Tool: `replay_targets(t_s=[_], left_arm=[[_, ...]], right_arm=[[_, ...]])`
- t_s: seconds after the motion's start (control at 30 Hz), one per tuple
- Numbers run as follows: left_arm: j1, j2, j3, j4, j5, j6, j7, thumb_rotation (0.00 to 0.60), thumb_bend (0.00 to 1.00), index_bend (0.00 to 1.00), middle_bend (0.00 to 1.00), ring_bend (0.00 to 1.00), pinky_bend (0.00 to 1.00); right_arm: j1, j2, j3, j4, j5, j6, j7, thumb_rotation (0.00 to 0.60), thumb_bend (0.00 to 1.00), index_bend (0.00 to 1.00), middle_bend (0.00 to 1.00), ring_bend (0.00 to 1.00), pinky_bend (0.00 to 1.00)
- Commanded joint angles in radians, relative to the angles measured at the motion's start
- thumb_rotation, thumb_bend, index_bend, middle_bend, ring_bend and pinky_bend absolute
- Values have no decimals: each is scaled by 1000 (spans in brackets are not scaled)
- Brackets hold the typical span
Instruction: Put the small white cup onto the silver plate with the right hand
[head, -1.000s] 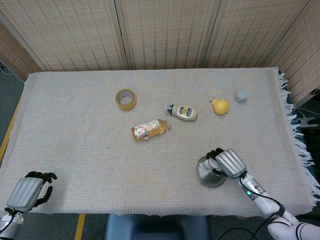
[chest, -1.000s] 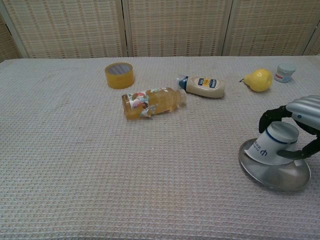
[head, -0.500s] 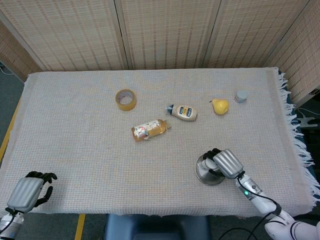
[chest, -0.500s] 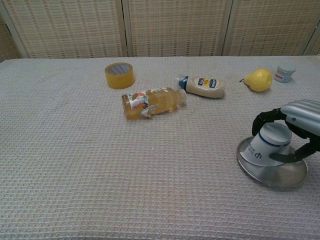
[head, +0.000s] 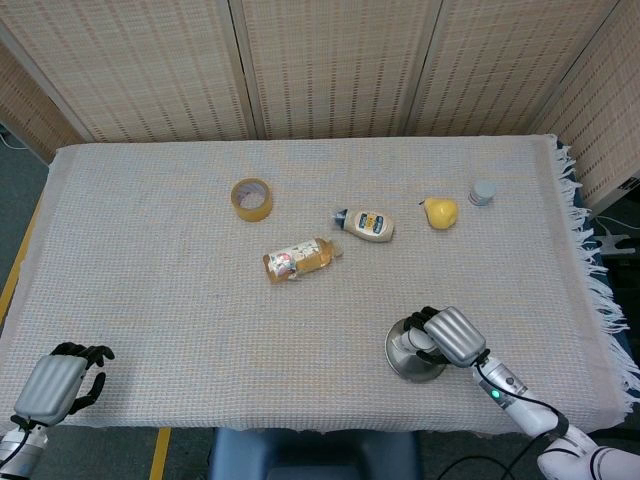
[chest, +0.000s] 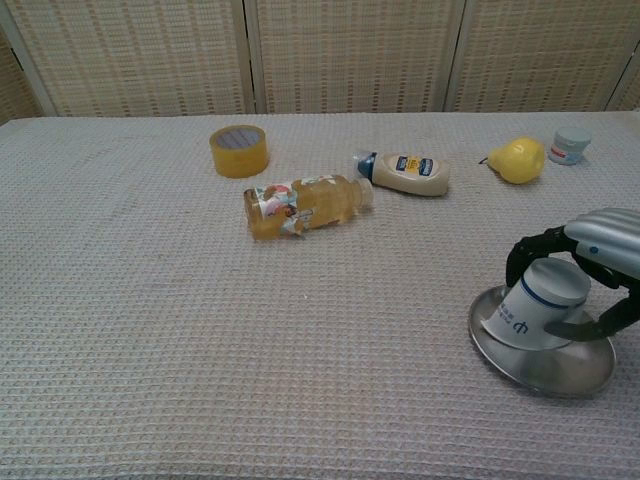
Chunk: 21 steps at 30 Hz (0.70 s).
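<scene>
Small white cup (chest: 540, 312), upside down on silver plate (chest: 520, 366), grasped by right hand (chest: 600, 255).
Left hand (head: 62, 383) curled, empty; wrist cropped. Woven cloth (chest: 150, 300); reed screens (head: 330, 60).

Bore a dark blue mark, something like a "p" or "d" lying sideways, on the wall of the small white cup (chest: 533, 310); no words legible there. Carried printed labels on the mayonnaise bottle (chest: 408, 173), the juice bottle (chest: 305, 205) and the small jar (chest: 571, 145), all too small to read.
</scene>
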Motion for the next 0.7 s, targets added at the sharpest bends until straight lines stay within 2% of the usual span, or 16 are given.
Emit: replay_targets(t_s=[0.03, 0.2, 0.4, 0.53, 0.7], left_arm=[[0, 0, 0, -1, 0, 0, 1, 600, 510, 381, 440, 373, 281], [-1, 0, 1, 0, 0, -3, 5, 600, 511, 381, 440, 373, 281], [-1, 1, 1, -4, -3, -3, 7, 600, 511, 381, 440, 374, 281], [1, 4, 0, -6, -4, -1, 4, 600, 510, 381, 440, 374, 281], [3, 6, 1, -8, 3, 5, 1, 600, 511, 381, 440, 373, 280]], right_arm=[[-3, -37, 25, 66, 12, 22, -32, 600, 149, 549, 441, 386, 746], [-4, -51, 25, 90, 8, 38, 4, 600, 148, 550, 441, 386, 746], [-3, -13, -16, 13, -33, 51, 62, 600, 148, 550, 441, 386, 746], [-3, 13, -37, -38, -57, 54, 37, 600, 149, 550, 441, 386, 746], [-5, 10, -21, -32, -37, 48, 4, 600, 148, 549, 441, 386, 746]])
